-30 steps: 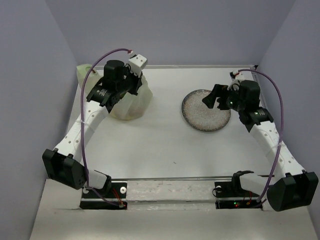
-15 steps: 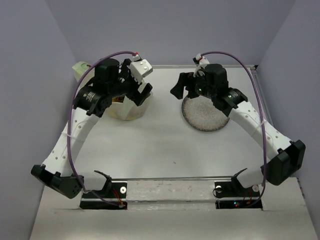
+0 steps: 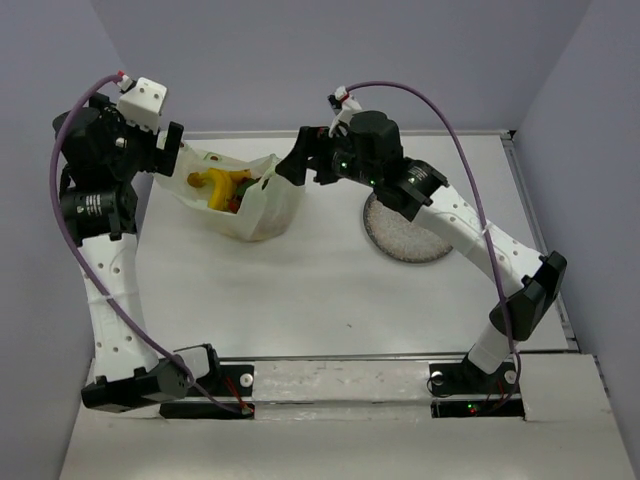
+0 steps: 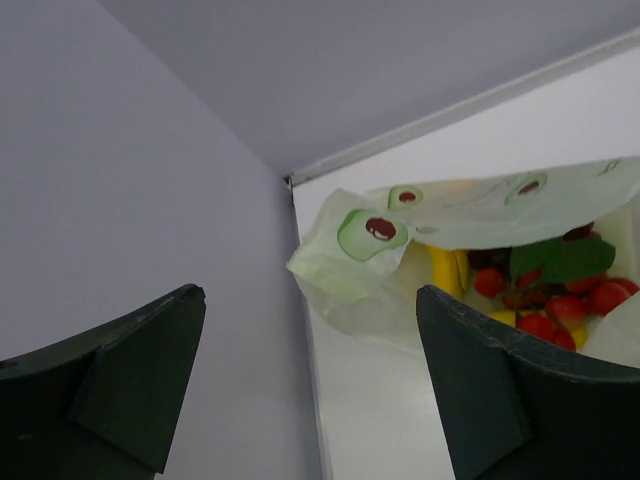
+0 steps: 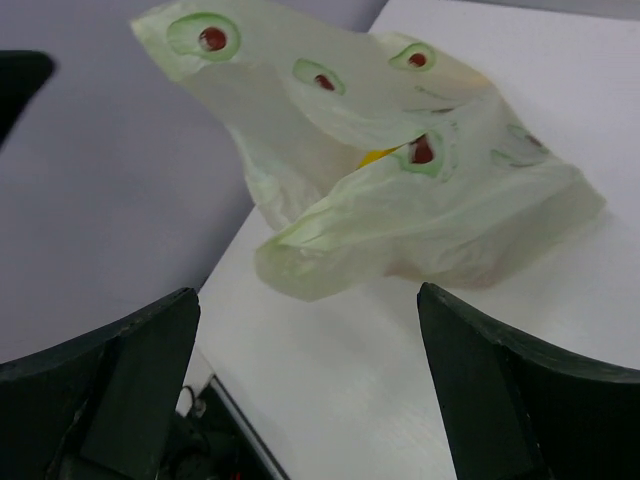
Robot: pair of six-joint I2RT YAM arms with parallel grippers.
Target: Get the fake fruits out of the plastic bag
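Your bag (image 3: 250, 200) lies lengthwise between your left hand (image 3: 168, 152) and right hand (image 3: 296, 158), mouth upward; both hands are wide open, holding nothing.

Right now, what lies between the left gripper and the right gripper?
The plastic bag, its mouth open, with a yellow banana and red berries showing inside. The top external view shows it between the left gripper and right gripper, both open.
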